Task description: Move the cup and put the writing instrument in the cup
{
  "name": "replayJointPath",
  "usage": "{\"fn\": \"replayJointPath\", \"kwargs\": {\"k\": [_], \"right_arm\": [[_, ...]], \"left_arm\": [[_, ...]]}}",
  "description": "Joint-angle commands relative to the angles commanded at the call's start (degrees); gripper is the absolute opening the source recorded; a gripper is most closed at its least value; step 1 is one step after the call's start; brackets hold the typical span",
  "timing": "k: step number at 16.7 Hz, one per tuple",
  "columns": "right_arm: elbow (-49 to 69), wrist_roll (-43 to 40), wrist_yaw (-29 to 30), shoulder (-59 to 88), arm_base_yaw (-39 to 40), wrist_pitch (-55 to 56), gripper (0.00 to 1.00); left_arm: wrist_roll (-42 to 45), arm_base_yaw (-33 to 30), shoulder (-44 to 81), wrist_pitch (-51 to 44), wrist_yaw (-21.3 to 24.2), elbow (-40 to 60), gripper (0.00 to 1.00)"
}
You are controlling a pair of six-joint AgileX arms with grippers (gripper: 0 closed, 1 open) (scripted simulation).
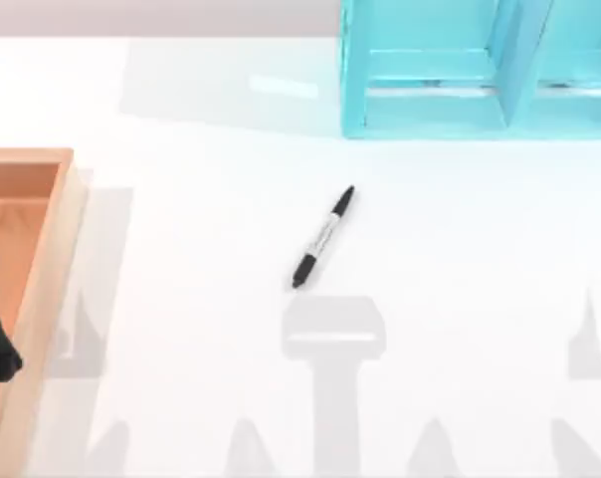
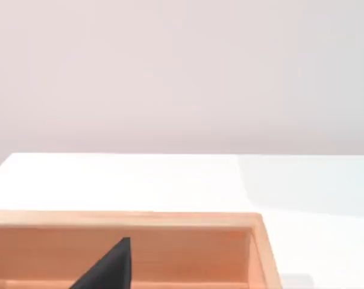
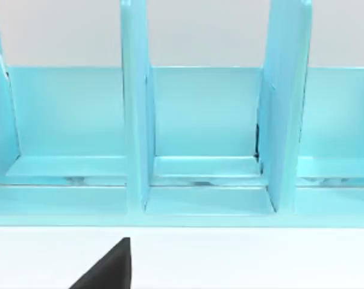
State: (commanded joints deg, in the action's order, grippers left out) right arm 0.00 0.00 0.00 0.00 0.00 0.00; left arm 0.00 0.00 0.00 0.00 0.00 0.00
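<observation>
White tabletop (image 1: 480, 299) under a pale wall, with a turquoise compartmented rack (image 1: 430, 80) standing at its far edge as the reference landmark. The writing instrument (image 1: 323, 237) lies flat on bare table in front of the rack, just off the rack's left end and apart from it. It lies on a diagonal, with one black end aimed toward the rack and the other away. A wooden tray (image 1: 44, 289) sits well to the left of the rack, at the table's left edge. The left gripper (image 2: 108, 270) hangs over this tray, far from the rack. The right gripper (image 3: 108, 270) faces the rack's open compartments from the table side. For either pincer, whether it is released or clenched cannot be told. By judgement the task is at its start, since the pen lies untouched. Moving the cup probably comes first, to an upright, stable spot on open table near the pen. The pen is then best pinched across its grey-white barrel near the middle, with the jaws square to its long axis. It should be tipped upright before lowering, because a slim round body rolls easily under a skewed grasp.
</observation>
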Motion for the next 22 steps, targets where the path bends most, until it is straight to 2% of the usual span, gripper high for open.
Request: {"fn": "replayJointPath", "kwargs": {"k": [4,8,17,22], "right_arm": [[0.0,0.0,0.0,0.0,0.0,0.0,1.0],[0.0,0.0,0.0,0.0,0.0,0.0,1.0],[0.0,0.0,0.0,0.0,0.0,0.0,1.0],[0.0,0.0,0.0,0.0,0.0,0.0,1.0]], "left_arm": [[0.35,0.31,1.8,-1.67,-0.02,1.76,1.0],[2.19,1.82,12.67,-10.68,0.02,12.29,1.0],[8.45,7.56,62.25,-45.14,0.01,51.38,1.0],[11.6,10.57,85.57,-62.28,-0.12,70.94,1.0]]}}
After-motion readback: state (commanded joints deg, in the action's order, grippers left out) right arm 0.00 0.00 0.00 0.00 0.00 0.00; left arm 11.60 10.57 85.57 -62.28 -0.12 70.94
